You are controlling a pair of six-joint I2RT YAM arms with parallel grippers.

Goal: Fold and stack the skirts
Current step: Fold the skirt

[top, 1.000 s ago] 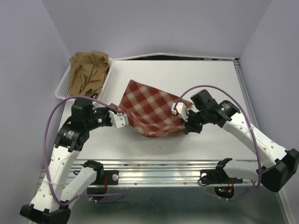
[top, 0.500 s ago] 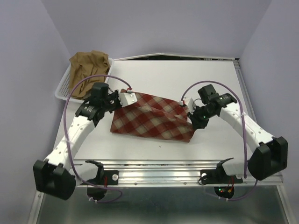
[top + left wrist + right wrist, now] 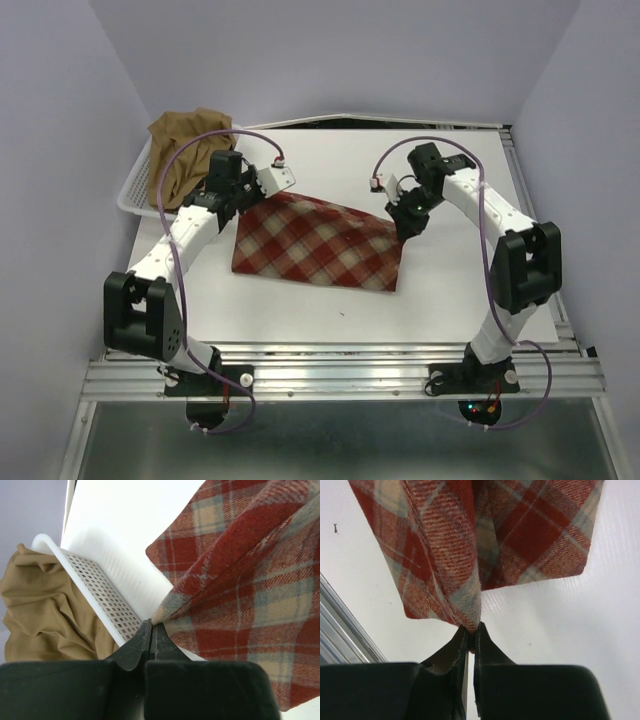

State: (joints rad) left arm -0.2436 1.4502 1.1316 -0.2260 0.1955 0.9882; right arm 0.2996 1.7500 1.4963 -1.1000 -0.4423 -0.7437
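Wide bare counter (image 3: 460, 285) well to the right of the basket (image 3: 133, 190), and more of it nearer than the basket's front end. Tight only at the basket's right wall, with the left hand (image 3: 262, 197) just beside the mesh. Far counter edge close behind, level with the basket's far end.

Against a second ago: left arm (image 3: 185, 235) and right arm (image 3: 490, 215) stretched much farther out, left hand now about level with the basket's front end, right hand still slightly nearer. Plaid skirt (image 3: 318, 245) still held up between the hands, its folded edge raised off the counter, running right from the basket and slanting slightly nearer. Tan skirt (image 3: 188, 150) unchanged: heaped inside the basket, spilling over its far end.

Left hand clamped shut on the plaid skirt's far corner, the one next to the basket; in the left wrist view, fingers pressed together with the doubled cloth edge pinched at the tips and a ridge of fabric rising away from them. Right hand (image 3: 408, 228) likewise closed tight, on the far corner farthest from the basket, two layers caught between the fingertips. Near edge of the plaid skirt flat on the counter, apart from both hands, nearer than the basket's front end.
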